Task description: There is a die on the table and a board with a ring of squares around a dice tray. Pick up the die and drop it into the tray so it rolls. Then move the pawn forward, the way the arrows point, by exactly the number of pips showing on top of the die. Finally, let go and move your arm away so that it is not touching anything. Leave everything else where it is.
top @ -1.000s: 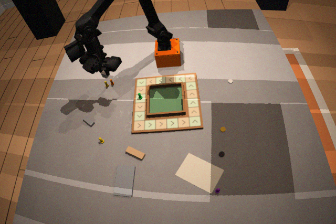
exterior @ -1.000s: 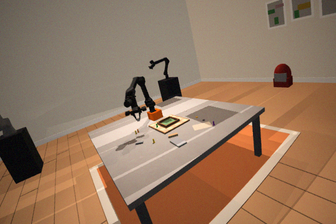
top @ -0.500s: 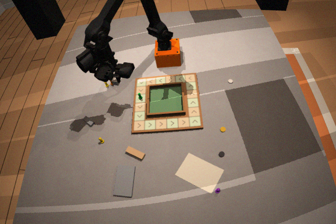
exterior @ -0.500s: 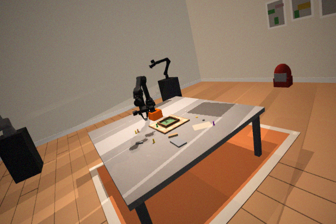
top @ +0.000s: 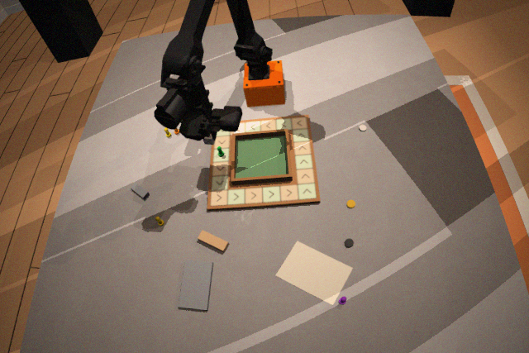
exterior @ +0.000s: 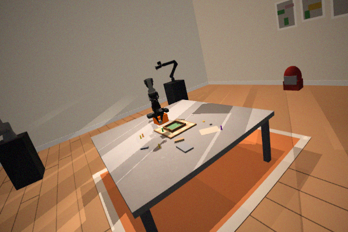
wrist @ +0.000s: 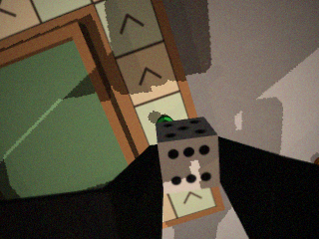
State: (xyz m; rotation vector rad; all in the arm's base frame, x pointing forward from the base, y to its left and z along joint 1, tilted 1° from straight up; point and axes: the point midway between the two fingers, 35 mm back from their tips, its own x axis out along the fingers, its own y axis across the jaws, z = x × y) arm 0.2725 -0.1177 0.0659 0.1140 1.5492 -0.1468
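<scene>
My gripper [top: 208,140] [exterior: 160,121] [wrist: 184,149] is shut on the die and holds it above the table, by the board's left edge in the top view. The die [wrist: 189,164] is pale with black pips; several pips show on each of its two visible faces. The green pawn [top: 220,151] [exterior: 162,130] [wrist: 164,119] stands on a left-side square of the board [top: 254,195] [wrist: 150,95], partly hidden by the die in the wrist view. Arrows on that side point toward the front-left corner. The dice tray [top: 260,156] [exterior: 174,125] [wrist: 45,134] has a green floor with nothing visible on it.
Yellow [top: 167,132] and orange [top: 177,131] pieces stand left of the gripper. Another yellow piece [top: 159,221], a dark block [top: 140,192], a wooden block [top: 212,241], a grey slab [top: 195,284], a cream sheet [top: 313,272], a purple piece [top: 342,300] and small discs lie around the board.
</scene>
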